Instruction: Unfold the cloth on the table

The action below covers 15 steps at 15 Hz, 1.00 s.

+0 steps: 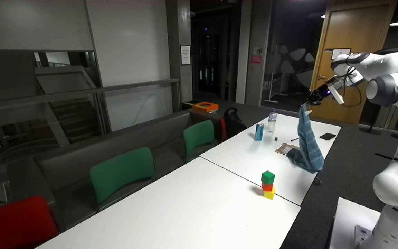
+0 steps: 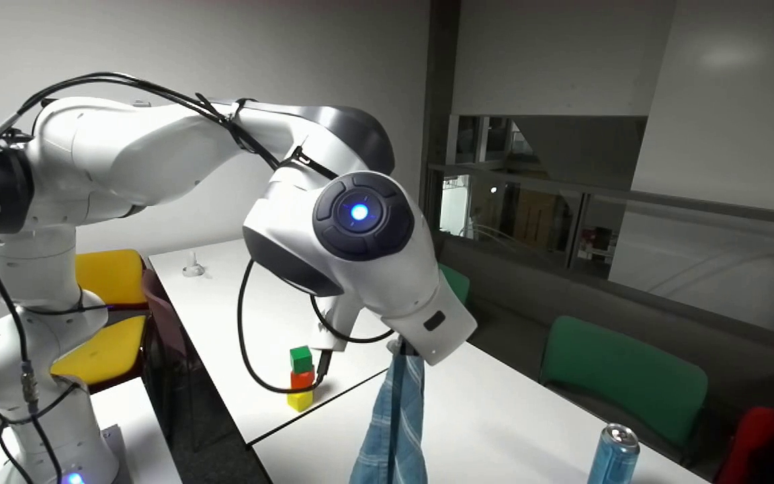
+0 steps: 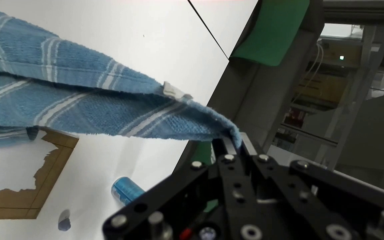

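Held one end of the blue, white-striped terry cloth (image 1: 309,141) tightly pinched in the black metal gripper (image 3: 235,143), likely to hang folds loose. Rested its bottom on the long white table (image 1: 244,159), far right.

Cloth (image 1: 309,141): from end effector (image 3: 236,144) down to surface (image 1: 185,200)
Can (image 1: 259,132): near bottle (image 1: 272,122)
Blocks (image 1: 267,186): stacked on surface beside its seam (image 1: 233,173)
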Tool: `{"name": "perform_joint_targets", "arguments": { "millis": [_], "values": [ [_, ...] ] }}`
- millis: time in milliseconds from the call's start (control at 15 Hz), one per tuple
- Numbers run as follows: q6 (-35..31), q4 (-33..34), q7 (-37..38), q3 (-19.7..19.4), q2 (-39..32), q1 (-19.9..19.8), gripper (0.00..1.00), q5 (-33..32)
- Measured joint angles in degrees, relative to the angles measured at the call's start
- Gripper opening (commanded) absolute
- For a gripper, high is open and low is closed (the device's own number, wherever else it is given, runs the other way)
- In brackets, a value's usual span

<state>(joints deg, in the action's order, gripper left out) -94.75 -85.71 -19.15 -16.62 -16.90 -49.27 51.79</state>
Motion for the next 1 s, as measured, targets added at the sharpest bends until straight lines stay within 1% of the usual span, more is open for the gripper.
{"name": "perform_joint_targets", "arguments": {
  "millis": [333, 600, 667, 733, 800, 867, 1000],
  "values": [
    [-0.66, -1.96, 0.91, -0.02, 2.91, 4.20, 0.02, -1.81],
    [-4.29, -5.21, 1.42, -0.04, 6.18, 9.03, 0.02, -5.82],
    [-5.58, -5.92, 1.97, -0.06, 6.86, 10.33, 0.32, -6.95],
    [-6.61, -6.50, 2.76, -0.07, 7.37, 11.57, 0.33, -8.26],
    [-7.26, -6.84, 3.62, -0.09, 7.66, 12.64, 0.38, -9.45],
    [-7.50, -7.06, 4.47, -0.17, 7.85, 13.62, 0.48, -10.54],
    [-7.54, -7.26, 5.97, -0.37, 8.05, 15.16, 0.62, -12.06]
  ]
}}
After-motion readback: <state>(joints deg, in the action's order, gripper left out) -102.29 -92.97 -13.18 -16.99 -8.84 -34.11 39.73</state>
